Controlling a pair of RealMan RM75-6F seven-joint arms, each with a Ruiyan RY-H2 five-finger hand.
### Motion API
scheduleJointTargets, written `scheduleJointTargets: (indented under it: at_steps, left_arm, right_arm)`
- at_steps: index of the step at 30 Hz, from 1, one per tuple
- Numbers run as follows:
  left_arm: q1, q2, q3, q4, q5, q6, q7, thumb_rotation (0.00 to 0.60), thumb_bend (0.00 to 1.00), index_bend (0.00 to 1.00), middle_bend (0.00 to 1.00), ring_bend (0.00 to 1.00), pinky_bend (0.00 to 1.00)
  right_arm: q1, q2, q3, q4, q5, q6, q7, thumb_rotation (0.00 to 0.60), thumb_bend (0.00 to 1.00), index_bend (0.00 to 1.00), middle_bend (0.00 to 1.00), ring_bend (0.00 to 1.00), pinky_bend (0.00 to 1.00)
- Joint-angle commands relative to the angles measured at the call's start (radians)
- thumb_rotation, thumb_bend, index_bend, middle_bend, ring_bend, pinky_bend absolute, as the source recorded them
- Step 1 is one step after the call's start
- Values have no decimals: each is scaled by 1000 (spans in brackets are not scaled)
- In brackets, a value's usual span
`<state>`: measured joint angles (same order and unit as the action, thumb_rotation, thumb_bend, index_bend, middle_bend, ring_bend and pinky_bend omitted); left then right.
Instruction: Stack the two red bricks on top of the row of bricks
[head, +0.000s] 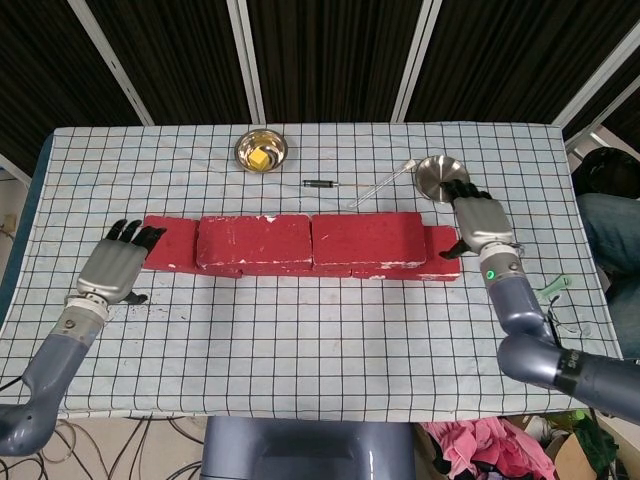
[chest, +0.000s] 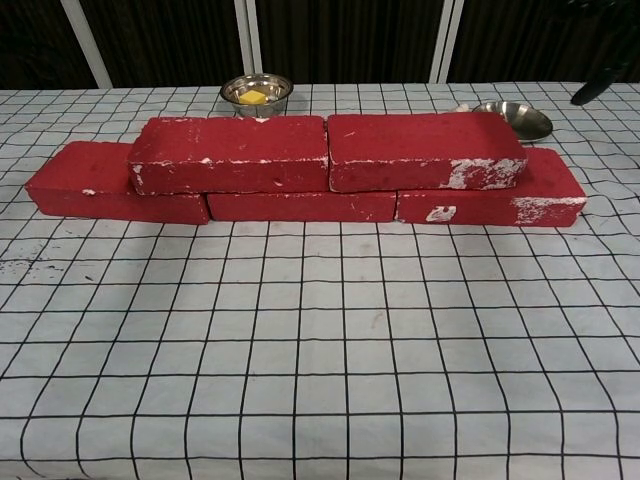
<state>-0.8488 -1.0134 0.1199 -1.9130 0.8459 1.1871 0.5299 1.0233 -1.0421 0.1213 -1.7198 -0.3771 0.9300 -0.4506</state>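
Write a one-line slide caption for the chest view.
Two red bricks stacked on a three-brick row, on a checked tablecloth.

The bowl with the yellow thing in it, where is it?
In the head view, the small metal bowl sits at the table's far side, left of centre, behind the red bricks and left of a dark pen.
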Motion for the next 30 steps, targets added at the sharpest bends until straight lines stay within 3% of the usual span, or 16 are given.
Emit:
scheduleJointTargets:
  at_steps: [1,7,11,14,20,30]
  left_arm:
    - [151,13,22,-10,213,171,-85,600,80,76,109,0,45]
    - [349,-17,111,62,450,359,-181,600,80,76,106,0,21]
    - [480,-51,154,153,569,475,-277,600,79,75,101,0,0]
    - [554,-62,170,181,585,519,-313,600,79,74,98,0,0]
    - [655,-58,187,209,592,530,-367,600,79,72,98,0,0]
    - [713,-64,173,274,669,523,-434,600,71,53,87,0,0]
  right_arm:
    - [-165,138,-34,-145,-216,143,118,600,0,0,12,0,114]
    - [-459,261,-176,-253,-643,365,291,600,0,0,18,0,115]
    - [-657,254,-284,-238,-888,557,353,600,0,0,18,0,115]
    - [-771,211,-324,-215,-994,682,370,600,0,0,18,0,115]
    - [-927,116,-354,-180,-1116,835,278,600,0,0,18,0,114]
    - [-995,55,-336,-144,-1179,848,196,600,0,0,17,0,114]
